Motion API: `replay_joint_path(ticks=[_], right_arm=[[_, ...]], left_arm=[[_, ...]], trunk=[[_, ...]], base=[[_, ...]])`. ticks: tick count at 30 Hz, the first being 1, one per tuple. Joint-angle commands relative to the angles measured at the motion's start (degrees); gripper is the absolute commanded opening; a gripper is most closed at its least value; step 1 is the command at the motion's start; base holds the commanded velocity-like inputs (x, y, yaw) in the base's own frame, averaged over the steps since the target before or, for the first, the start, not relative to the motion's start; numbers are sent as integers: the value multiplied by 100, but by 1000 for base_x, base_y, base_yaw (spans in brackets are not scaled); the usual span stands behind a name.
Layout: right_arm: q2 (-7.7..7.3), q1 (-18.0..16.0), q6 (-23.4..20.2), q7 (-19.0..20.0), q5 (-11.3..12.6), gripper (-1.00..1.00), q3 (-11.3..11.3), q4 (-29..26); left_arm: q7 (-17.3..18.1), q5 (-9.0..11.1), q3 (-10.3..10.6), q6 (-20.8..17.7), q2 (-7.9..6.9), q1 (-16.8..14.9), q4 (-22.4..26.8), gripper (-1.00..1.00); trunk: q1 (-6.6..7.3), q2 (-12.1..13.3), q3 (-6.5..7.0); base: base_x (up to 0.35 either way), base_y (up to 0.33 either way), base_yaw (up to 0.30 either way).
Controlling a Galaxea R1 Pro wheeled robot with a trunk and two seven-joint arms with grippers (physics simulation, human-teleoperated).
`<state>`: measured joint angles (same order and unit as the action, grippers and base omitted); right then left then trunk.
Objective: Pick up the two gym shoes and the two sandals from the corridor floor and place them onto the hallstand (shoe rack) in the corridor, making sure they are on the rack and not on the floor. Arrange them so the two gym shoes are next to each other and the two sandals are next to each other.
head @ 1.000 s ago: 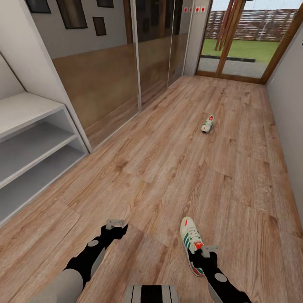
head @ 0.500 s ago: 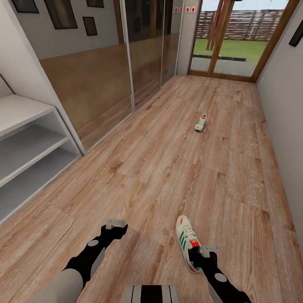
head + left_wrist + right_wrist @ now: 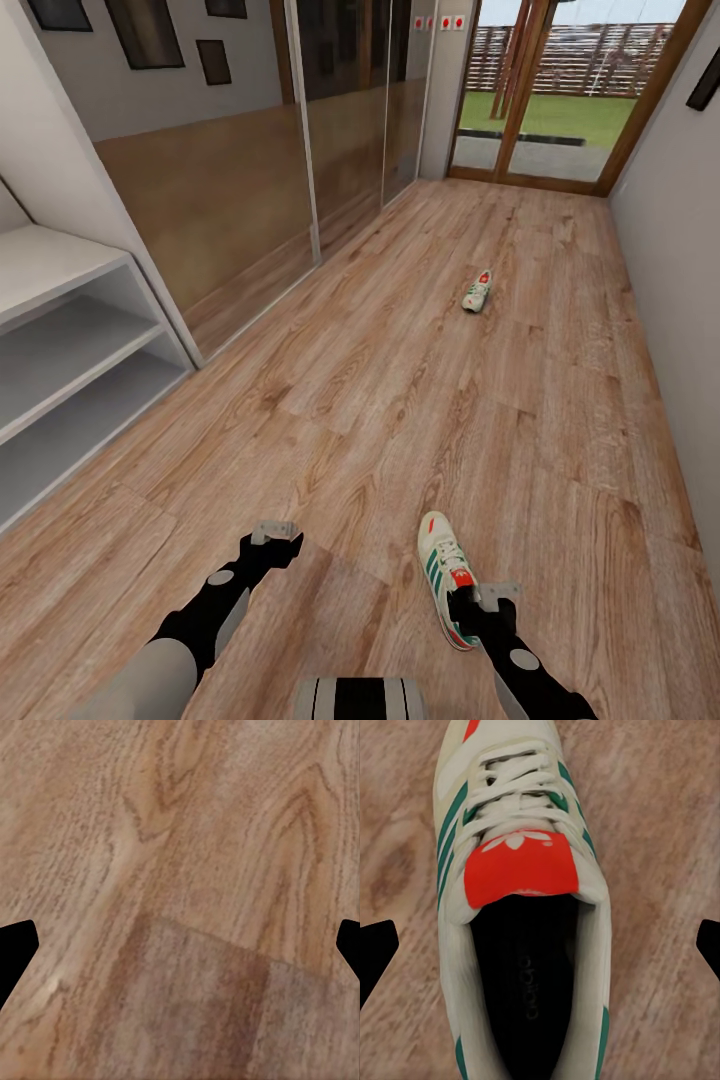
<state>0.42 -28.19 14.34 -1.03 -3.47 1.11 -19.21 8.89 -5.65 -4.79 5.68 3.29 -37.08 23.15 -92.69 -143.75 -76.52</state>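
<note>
Cream-and-green gym shoe (image 3: 521, 915) lined up, first pickup about to start

I've got the right gripper (image 3: 487, 598) spread wide over its heel on the corridor floor (image 3: 400, 400); next I'd lower and clamp. Left gripper (image 3: 275, 532) open, empty; second sneaker (image 3: 477, 293) sits far off, hallstand (image 3: 70, 350) at left.

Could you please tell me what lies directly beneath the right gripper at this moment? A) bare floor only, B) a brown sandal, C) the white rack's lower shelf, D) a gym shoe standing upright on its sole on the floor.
D: the right wrist view looks straight down into the gym shoe, its red-orange tongue and laces facing up, and the head view shows the right gripper over its heel on the corridor floor.
</note>
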Motion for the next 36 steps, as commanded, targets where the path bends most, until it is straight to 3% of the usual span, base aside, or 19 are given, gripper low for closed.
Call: replay_joint_path(ticks=[1, 11, 36], right_arm=[[2, -2, 16, -11, -37, 100, 12, 5], [2, -2, 16, -11, -40, 100, 12, 9], [2, -2, 16, -19, -40, 100, 12, 13]], left_arm=[[33, -59, -49, 21, 6, -2, -1, 100], [33, -52, -49, 21, 5, -1, 0, 100], [33, -50, -49, 21, 5, -3, 0, 100]], trunk=[[1, -1, -4], [1, -1, -4], [-63, -35, -557]], base=[[0, 0, 0], [0, 0, 0], [0, 0, 0]])
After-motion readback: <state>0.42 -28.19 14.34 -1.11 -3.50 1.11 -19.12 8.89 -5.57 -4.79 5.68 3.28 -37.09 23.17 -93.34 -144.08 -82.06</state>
